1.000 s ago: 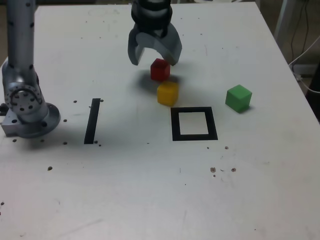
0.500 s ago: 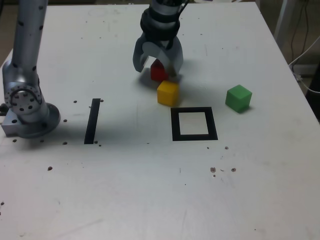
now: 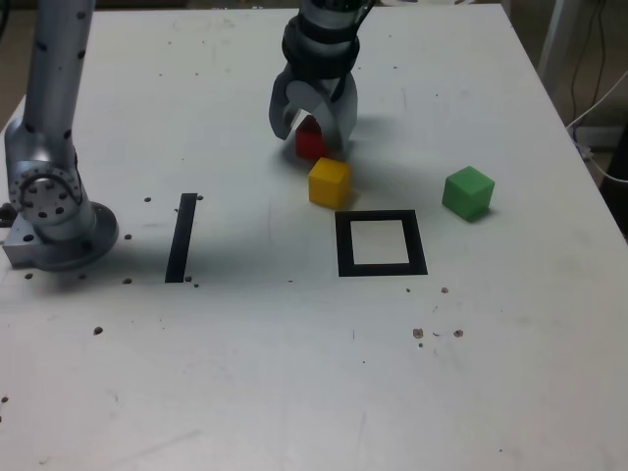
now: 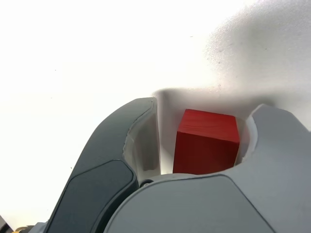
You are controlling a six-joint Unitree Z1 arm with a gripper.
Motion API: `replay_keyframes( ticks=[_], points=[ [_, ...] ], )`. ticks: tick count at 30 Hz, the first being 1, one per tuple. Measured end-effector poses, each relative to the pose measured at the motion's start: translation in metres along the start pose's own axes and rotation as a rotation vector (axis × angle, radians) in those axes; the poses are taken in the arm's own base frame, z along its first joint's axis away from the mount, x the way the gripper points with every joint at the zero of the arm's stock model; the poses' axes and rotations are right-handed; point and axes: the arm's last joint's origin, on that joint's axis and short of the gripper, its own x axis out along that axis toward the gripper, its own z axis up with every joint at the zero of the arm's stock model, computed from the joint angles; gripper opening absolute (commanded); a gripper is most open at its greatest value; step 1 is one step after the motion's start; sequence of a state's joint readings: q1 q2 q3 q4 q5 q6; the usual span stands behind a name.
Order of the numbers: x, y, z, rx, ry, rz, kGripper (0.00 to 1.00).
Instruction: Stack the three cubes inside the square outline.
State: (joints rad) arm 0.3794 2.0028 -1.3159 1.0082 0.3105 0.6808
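Red cube [image 3: 310,143] sat btwn the gripper [image 3: 314,126] jaws, far of yellow cube [image 3: 329,183]; jaws spread w/ gaps both sides, not yet pinching. Square outline [image 3: 381,243] lay nearer, slightly right in exterior view.

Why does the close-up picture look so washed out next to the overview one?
In the wrist view the table is overexposed to near-blank white, with a soft shadow around the fingers; only the red cube keeps strong colour. In the exterior view the light is even, shadows are faint, and the yellow cube and green cube show slightly soft edges.
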Motion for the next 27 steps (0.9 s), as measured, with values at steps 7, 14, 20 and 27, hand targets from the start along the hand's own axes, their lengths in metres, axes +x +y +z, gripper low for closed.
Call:
replay_keyframes(
  ticks=[7,14,20,27],
  points=[
    [-0.001,0.001,0.001,-0.001,-0.005,0.001,0.37],
    [0.0,0.002,0.002,-0.001,-0.005,0.001,0.29],
    [-0.002,0.002,0.002,-0.003,-0.013,0.005,0.19],
    [-0.035,-0.002,-0.006,-0.017,-0.078,0.026,0.19]
  ],
)
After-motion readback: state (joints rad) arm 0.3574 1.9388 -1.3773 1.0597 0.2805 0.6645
